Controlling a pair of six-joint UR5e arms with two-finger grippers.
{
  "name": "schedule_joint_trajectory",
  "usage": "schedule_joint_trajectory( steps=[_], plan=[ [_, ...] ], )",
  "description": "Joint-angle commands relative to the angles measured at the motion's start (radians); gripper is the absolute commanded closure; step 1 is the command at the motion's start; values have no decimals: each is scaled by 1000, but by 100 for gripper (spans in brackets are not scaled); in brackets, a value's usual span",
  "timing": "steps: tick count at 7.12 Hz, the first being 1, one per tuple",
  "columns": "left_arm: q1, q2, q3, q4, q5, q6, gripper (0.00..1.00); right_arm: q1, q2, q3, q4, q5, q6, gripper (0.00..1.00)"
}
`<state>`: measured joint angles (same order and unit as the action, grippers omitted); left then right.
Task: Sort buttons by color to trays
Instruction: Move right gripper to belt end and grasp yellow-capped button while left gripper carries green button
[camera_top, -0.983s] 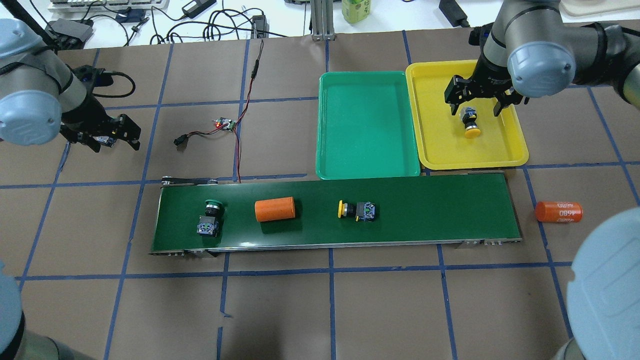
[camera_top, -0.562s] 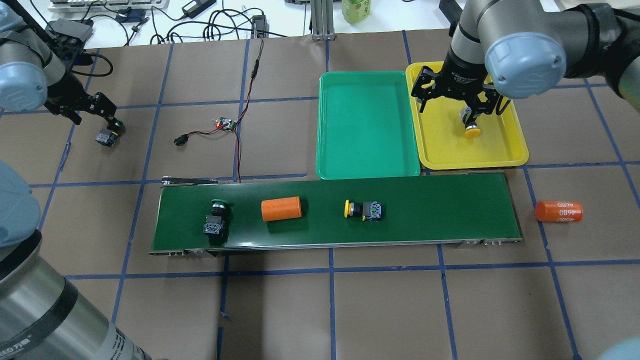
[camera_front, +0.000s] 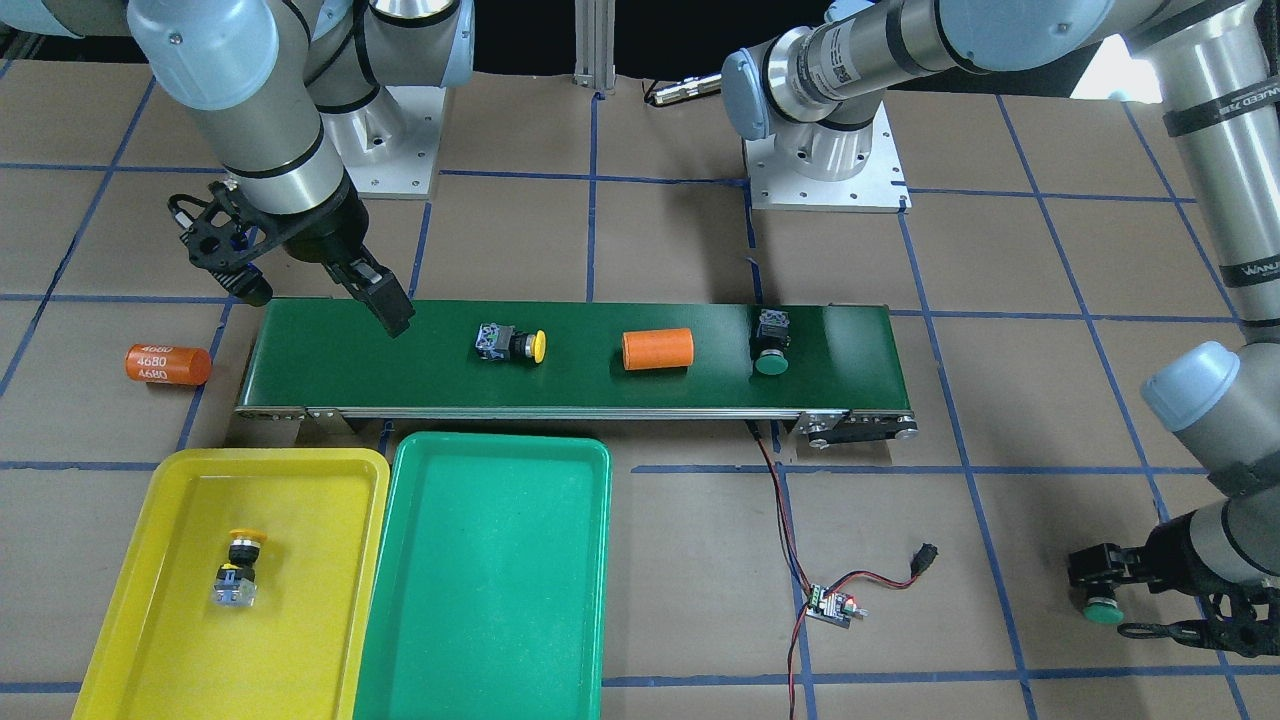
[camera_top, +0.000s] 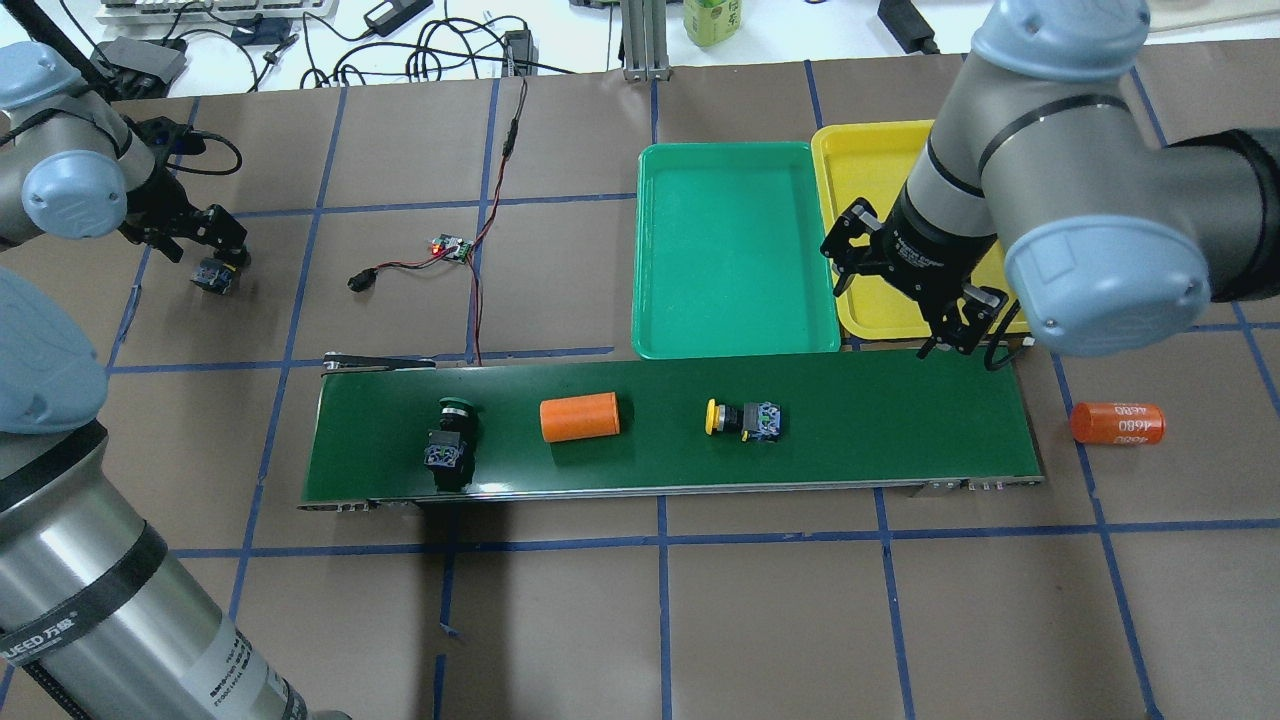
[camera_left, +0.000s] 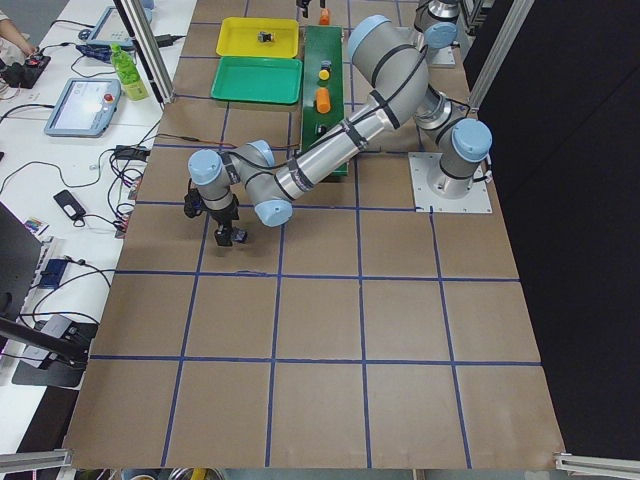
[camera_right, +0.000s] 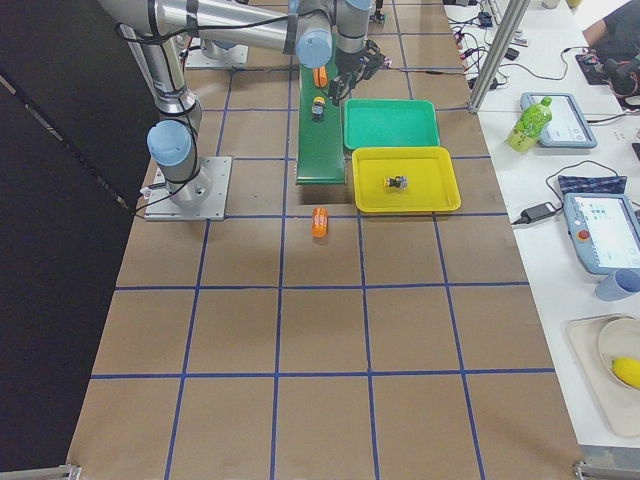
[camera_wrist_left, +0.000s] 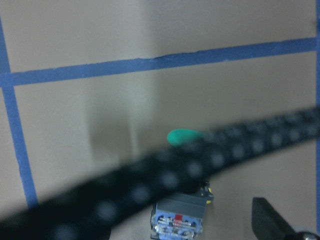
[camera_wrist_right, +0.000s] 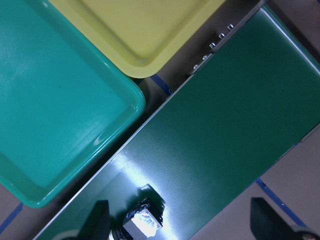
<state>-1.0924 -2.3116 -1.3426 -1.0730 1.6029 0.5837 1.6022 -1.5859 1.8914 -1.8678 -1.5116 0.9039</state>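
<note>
Right claw (camera_top: 905, 290) is hanging open, empty, over the belt (camera_top: 900, 420) edge beside the yellow tray (camera_top: 860, 310). Left claw (camera_front: 1130, 600) is open above a green button (camera_front: 1104, 610) on the bench (camera_front: 1000, 600).

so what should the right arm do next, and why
Probably move the right claw along the conveyor belt until it is over the yellow button lying there, then descend. The claw is open and empty above the belt's end, one yellow button already lies in the yellow tray, and this one is the nearest unsorted.
</note>
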Motion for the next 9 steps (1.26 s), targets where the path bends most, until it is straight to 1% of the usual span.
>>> schedule_joint_trajectory(
  steps=[1,2,3,5,6,7,9],
  plan=[
    [0,-8,-38,16,2,17,39,4,-3,104,-83,11,223,0],
    [0,0,-38,34,6,28,93,4,16,107,-88,13,225,0],
    [0,15,-44,31,8,24,100,8,65,107,-102,13,230,0],
    [-3,44,-65,16,12,12,100,59,113,112,-180,1,247,0],
    [-27,105,-123,-11,14,-80,100,62,128,127,-185,11,250,0],
    [-68,206,-216,-21,12,-191,100,62,141,150,-232,13,251,0],
    [-159,428,-443,-33,-3,-336,100,62,144,164,-248,11,251,0]
  ],
)
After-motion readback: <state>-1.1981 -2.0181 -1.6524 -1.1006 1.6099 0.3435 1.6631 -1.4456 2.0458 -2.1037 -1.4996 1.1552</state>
